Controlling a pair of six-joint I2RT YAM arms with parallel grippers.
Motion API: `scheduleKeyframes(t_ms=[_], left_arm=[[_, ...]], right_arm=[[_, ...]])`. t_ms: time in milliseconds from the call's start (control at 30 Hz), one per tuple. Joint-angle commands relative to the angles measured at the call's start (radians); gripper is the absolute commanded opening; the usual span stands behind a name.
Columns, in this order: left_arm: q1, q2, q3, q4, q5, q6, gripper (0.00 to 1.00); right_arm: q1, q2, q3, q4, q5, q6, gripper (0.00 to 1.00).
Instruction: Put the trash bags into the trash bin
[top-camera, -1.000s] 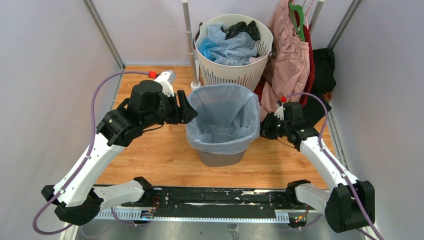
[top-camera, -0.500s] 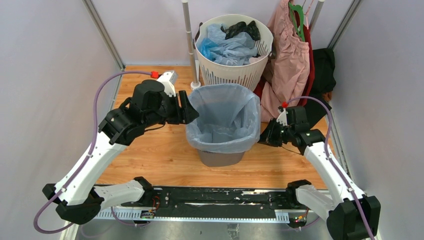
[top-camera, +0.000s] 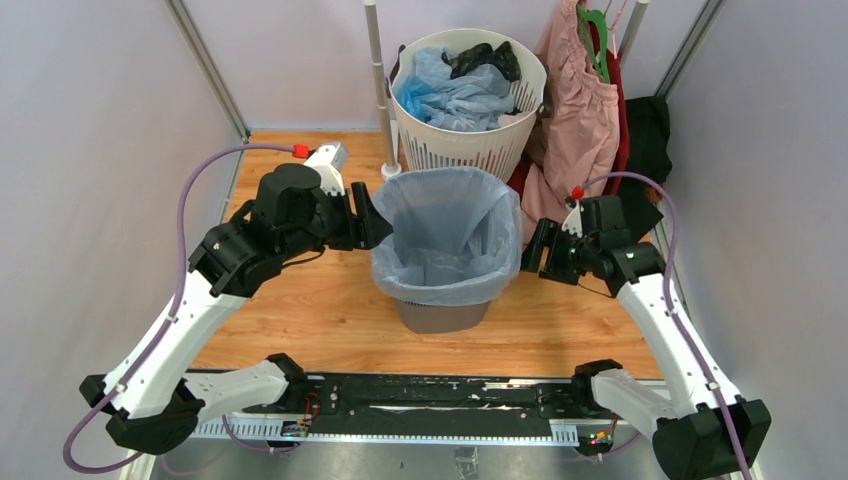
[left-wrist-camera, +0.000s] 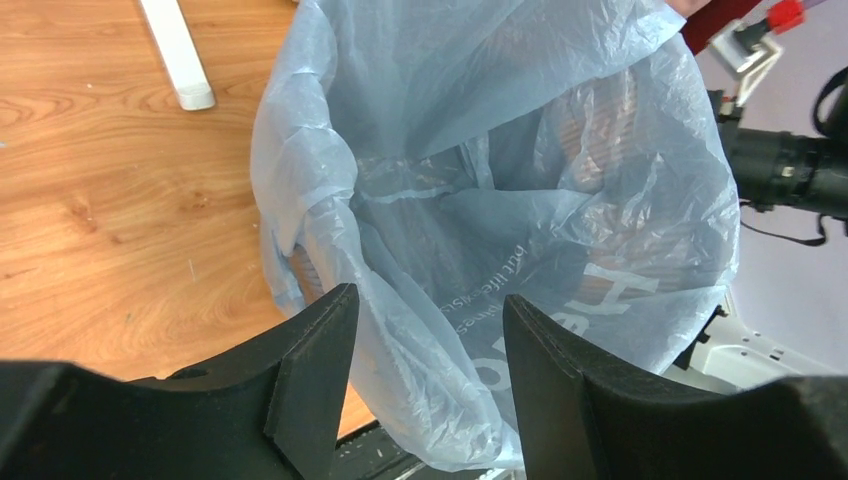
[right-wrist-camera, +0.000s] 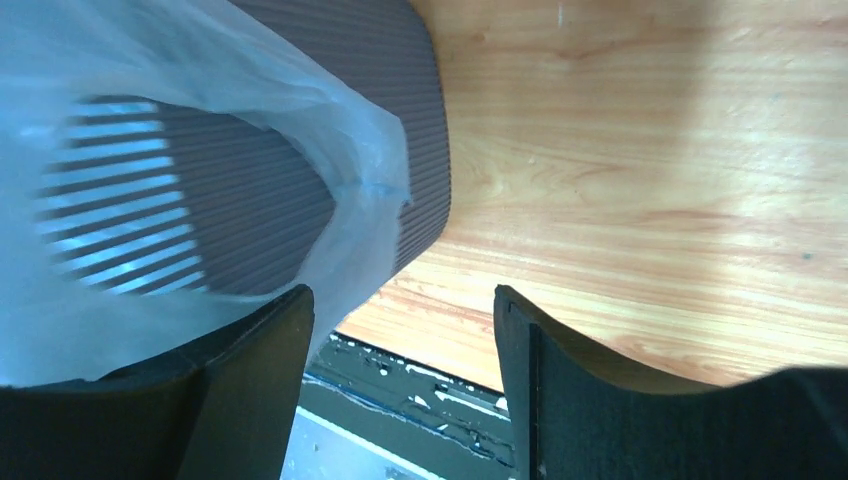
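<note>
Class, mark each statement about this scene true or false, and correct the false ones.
1. The pale blue bag lines the grey bin. True.
2. A pink garment hangs to the right of the white basket. True.
3. The white basket is empty. False: it holds crumpled bags.
4. The right hand is clamped on the pale blue bag. False: its jaws stand open beside the grey bin, gripping nothing.
</note>
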Motion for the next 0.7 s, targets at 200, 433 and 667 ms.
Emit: scheduleKeyframes(t_ms=[200, 433, 667], left_arm=[[0.006, -0.049, 0.086, -0.059, -0.104, 0.073, 0.74], [0.006, -0.003, 0.204, -0.165, -0.169, 0.126, 0.99], [0.006, 0.053, 0.242, -0.239, -0.201, 0.164, 1.0]], right_arm=[[0.005, -0.016, 0.366, -0.273, 0.173, -0.148, 0.72], [0.007, 0.085, 0.658, -0.39, 0.033, -0.241, 0.72], [0.054, 0.2, 0.885, -0.538, 0.064, -0.302, 0.68]])
